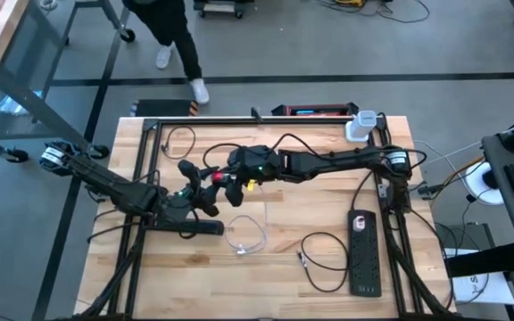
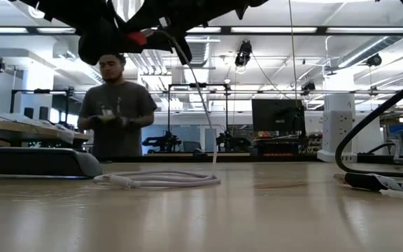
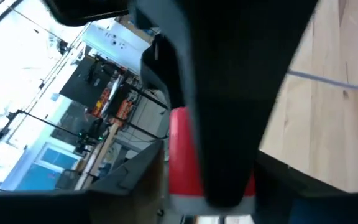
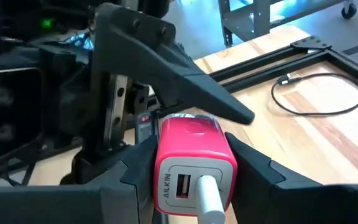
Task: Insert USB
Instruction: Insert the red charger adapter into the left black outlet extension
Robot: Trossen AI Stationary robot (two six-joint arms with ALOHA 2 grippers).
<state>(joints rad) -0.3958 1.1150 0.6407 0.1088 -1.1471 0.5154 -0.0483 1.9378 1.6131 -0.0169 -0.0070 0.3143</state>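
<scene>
A red USB charger block [image 4: 191, 149] is lifted above the table's middle, with my right gripper [image 4: 194, 155] shut on it; in the high view the block [image 1: 214, 178] shows between the two arms. A white USB plug [image 4: 205, 194] sticks into the port on the block's face. Its white cable [image 2: 191, 84] hangs down to a coil [image 1: 244, 236] lying on the table. My left gripper [image 1: 199, 189] stands right behind the block, open, its fingers [image 4: 185, 68] spread apart. The left wrist view is mostly blocked by a dark part close to the lens. My right gripper pinches the red block by its two opposite sides [image 4: 160, 163] between its two fingers. The fingers reach in roughly level from the table's right side. The block is clear of the table, and its port face with the plug is turned back toward my wrist.
A black power strip [image 1: 364, 254] and a loose black cable [image 1: 324, 259] lie at the near right. A white adapter [image 1: 360, 127] stands at the far right corner. A black frame [image 1: 150, 134] edges the table. A person [image 2: 117, 105] stands beyond the far edge.
</scene>
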